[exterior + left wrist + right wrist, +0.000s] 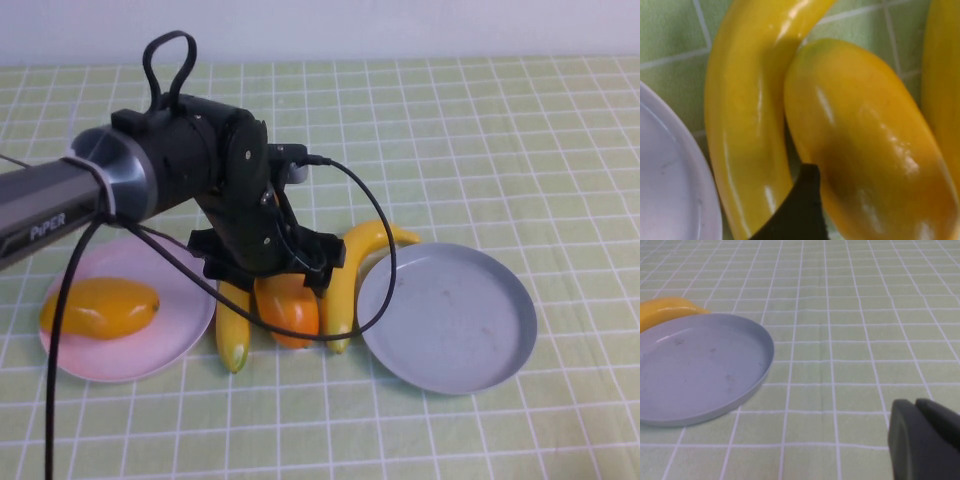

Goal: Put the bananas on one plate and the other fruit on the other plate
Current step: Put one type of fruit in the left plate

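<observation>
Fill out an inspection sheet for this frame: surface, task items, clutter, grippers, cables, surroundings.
Surface: green checked tablecloth, flat.
Pink plate: holds the yellow-orange fruit.
Grey-blue plate: nothing on it.
Orange-red fruit: on the cloth between the plates, flanked by the two bananas.
Left banana: on the cloth beside the pink plate, against the orange-red fruit in the left wrist view.
Right banana: on the cloth, its upper end by the grey-blue plate's rim.
Clutter: nothing seen.
Left gripper: low over the orange-red fruit, fingers open astride it.
Right gripper: parked over bare cloth beside the grey-blue plate, outside the high view.
Cables: black cable loops from the left arm over the right banana.
Surroundings: pale wall behind the table.
</observation>
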You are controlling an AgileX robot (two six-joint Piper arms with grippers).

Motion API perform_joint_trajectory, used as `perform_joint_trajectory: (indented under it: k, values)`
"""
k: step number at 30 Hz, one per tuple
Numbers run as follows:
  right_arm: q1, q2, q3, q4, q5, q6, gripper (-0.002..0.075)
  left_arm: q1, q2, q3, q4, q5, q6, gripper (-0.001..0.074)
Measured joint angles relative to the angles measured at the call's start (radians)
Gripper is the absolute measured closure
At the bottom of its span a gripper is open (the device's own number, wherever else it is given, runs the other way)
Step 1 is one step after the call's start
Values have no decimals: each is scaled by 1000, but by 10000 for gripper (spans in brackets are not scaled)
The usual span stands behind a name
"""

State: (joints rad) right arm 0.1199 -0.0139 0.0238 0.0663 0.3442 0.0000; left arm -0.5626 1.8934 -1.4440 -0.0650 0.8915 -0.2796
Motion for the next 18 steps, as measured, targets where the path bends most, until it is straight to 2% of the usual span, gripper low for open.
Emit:
perform_joint_trajectory:
  k: [15, 18]
  values:
    - [0, 0, 0, 0, 0, 0, 743, 0, 65, -8, 4, -30, -4, 69]
    - [0, 0, 0, 0, 0, 0, 743, 0, 66, -8, 4, -30, -4, 134]
